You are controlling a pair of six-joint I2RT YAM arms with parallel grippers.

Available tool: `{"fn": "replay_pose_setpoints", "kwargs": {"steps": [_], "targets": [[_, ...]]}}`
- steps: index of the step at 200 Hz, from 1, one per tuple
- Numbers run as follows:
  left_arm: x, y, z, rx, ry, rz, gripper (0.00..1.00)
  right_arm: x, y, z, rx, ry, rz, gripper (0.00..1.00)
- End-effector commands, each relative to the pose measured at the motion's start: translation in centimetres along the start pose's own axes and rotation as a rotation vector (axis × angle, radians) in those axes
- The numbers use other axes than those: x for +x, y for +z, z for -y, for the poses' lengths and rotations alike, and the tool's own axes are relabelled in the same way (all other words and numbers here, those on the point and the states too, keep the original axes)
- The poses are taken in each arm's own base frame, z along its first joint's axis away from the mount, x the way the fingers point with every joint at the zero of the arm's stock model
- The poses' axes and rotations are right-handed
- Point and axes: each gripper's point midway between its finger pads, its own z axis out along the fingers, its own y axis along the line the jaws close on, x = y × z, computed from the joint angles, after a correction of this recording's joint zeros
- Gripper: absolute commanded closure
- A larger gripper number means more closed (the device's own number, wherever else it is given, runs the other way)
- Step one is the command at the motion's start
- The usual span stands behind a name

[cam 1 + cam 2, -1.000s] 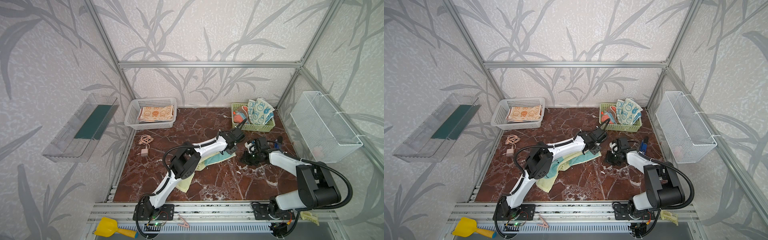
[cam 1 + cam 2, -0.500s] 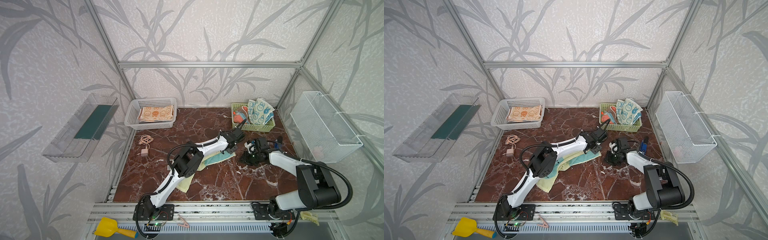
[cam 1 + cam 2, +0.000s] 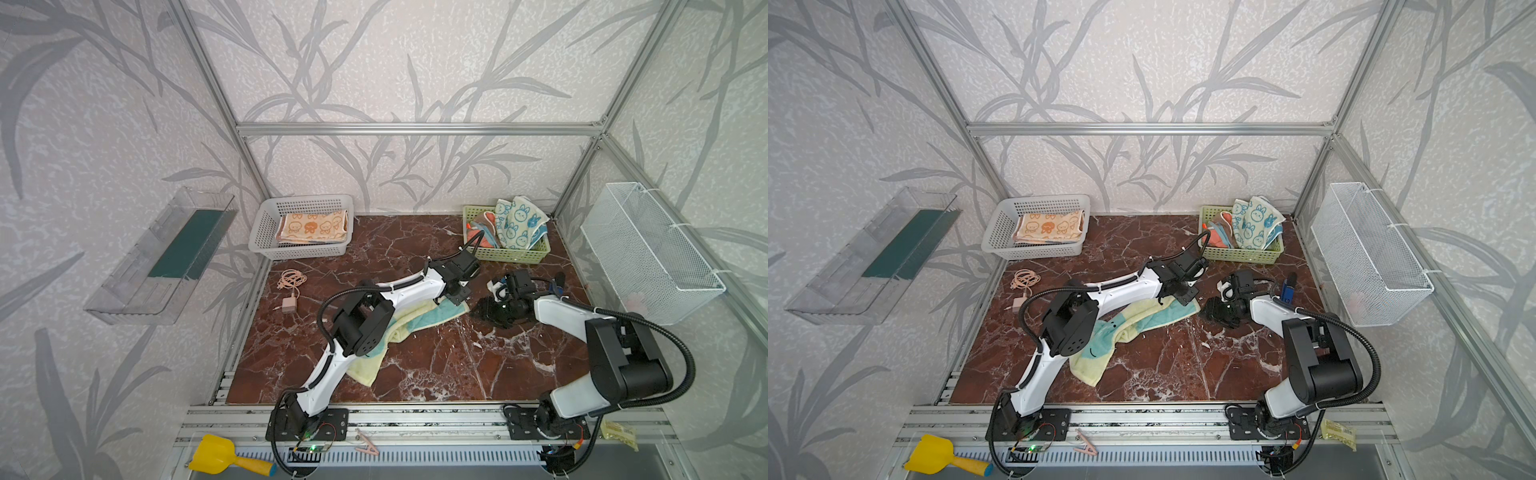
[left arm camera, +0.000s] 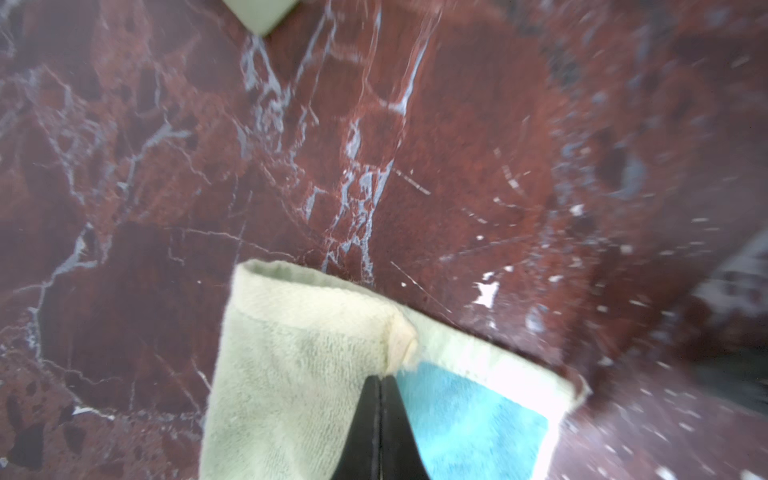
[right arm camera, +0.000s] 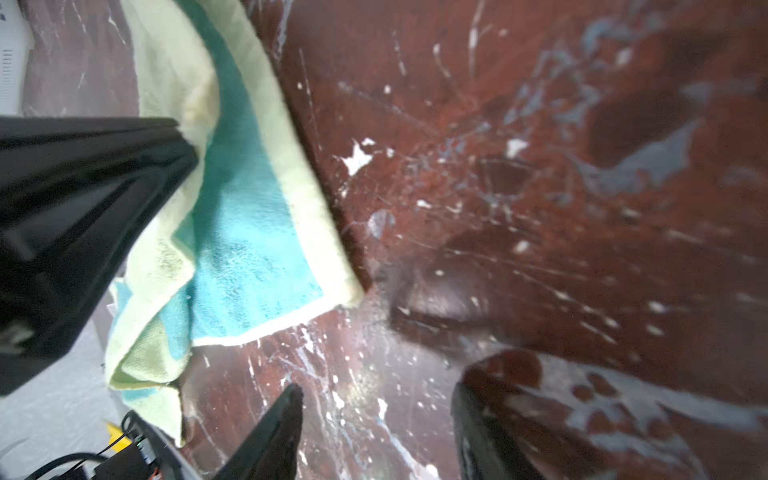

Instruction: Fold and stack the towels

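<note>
A teal towel with a cream border (image 3: 419, 318) (image 3: 1142, 318) lies crumpled across the middle of the marble table, partly under the left arm. My left gripper (image 3: 457, 297) (image 4: 380, 378) is shut on a pinched fold at the towel's (image 4: 299, 353) far right corner. Just right of that corner (image 5: 249, 232) my right gripper (image 3: 484, 309) (image 5: 376, 415) stands open and low over bare marble, holding nothing. A folded orange bunny towel (image 3: 311, 226) rests in the white basket (image 3: 266, 232). The white towel with blue bunnies (image 3: 519, 220) and an orange one (image 3: 478, 232) stick out of the green basket (image 3: 511, 254).
A pink charger and its cable (image 3: 291, 286) lie at the table's left. A small blue object (image 3: 555, 284) sits behind the right arm. A wire basket (image 3: 648, 257) hangs on the right wall and a clear shelf (image 3: 166, 257) on the left wall.
My left jaws have closed onto the teal towel's corner. My right jaws have opened beside it. Neither arm has moved much.
</note>
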Motion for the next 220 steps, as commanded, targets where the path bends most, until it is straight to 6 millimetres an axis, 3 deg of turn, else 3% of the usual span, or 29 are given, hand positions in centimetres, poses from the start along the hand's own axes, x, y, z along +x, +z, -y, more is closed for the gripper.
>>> {"fn": "replay_pose_setpoints", "kwargs": {"steps": [1,29,52,63,76,98,108,124,146,164,191,220], "targets": [[-1.9,-3.3,1.0,0.102,-0.018,0.088,1.00,-1.0,1.1,-0.8,0.026,-0.012,0.002,0.41],[-2.3,-5.0,0.8,0.152,-0.061,0.131,1.00,-1.5,2.7,-1.6,0.085,-0.048,-0.023,0.41],[-2.7,-6.5,-0.6,0.200,-0.145,0.169,1.00,-0.4,5.1,-0.8,0.176,-0.063,-0.109,0.48],[-2.9,-7.4,-1.2,0.258,-0.178,0.204,1.00,0.0,5.7,-0.4,0.206,-0.060,-0.123,0.58],[-2.8,-8.3,-2.2,0.307,-0.229,0.247,1.00,0.2,6.0,-0.3,0.215,-0.054,-0.118,0.78],[-2.4,-10.2,-4.2,0.332,-0.278,0.317,1.00,-1.0,4.3,-1.3,0.241,-0.098,-0.030,1.00],[-2.2,-11.5,-5.1,0.323,-0.272,0.340,1.00,-2.1,2.8,-2.1,0.265,-0.135,0.022,1.00],[-2.3,-14.2,-6.2,0.293,-0.236,0.392,1.00,-4.7,-1.6,-4.9,0.288,-0.229,0.150,1.00],[-3.2,-18.9,-7.7,0.218,-0.181,0.479,1.00,-8.0,-8.3,-9.4,0.310,-0.360,0.326,1.00],[-3.9,-23.2,-8.7,0.151,-0.142,0.548,1.00,-9.3,-13.8,-13.0,0.319,-0.462,0.461,1.00],[-3.6,-30.5,-10.1,0.042,-0.120,0.654,1.00,-8.7,-21.2,-17.7,0.298,-0.598,0.622,1.00],[-2.4,-38.0,-10.1,0.010,-0.126,0.789,1.00,-5.6,-27.8,-21.6,0.310,-0.775,0.735,1.00]]}}
